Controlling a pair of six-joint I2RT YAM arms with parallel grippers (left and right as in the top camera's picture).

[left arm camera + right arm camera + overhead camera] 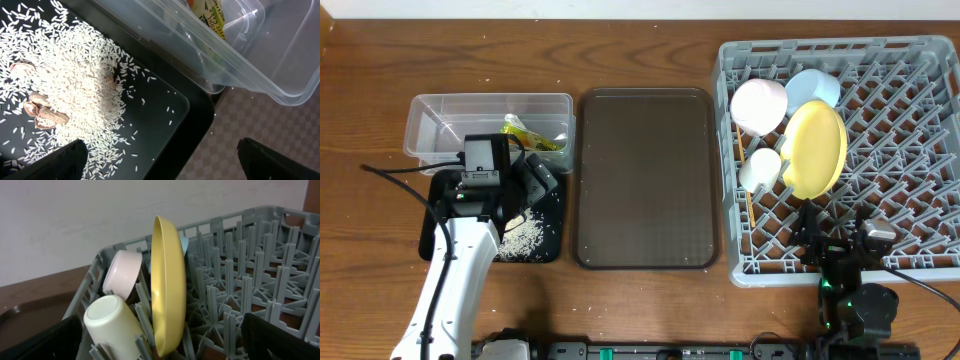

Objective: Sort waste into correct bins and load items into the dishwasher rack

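My left claw (165, 167) hangs spread wide and pinches nothing; only its two dark fingertips show, at the bottom corners of the wrist view. Under it lies the black tray (200, 117) with a heap of rice grains (75, 75) and a few brownish scraps (42, 112) I cannot identify. From overhead my own arm hides much of that tray. Just beside it is the clear tub (270, 65), holding the snack wrapper (212, 20), which the frame edge cuts off. My right claw (160, 342) is likewise spread and empty, low at the dishwasher rack (260, 280). In the rack the yellow plate (167, 285) stands on edge, with the white cup (112, 322) on its side and the white bowl (122, 272) next to it. The light blue bowl (184, 245) is partly hidden behind the plate, and the chopsticks (751, 205) are only a faint line. The brown serving tray (645, 180) lies between bins and rack.
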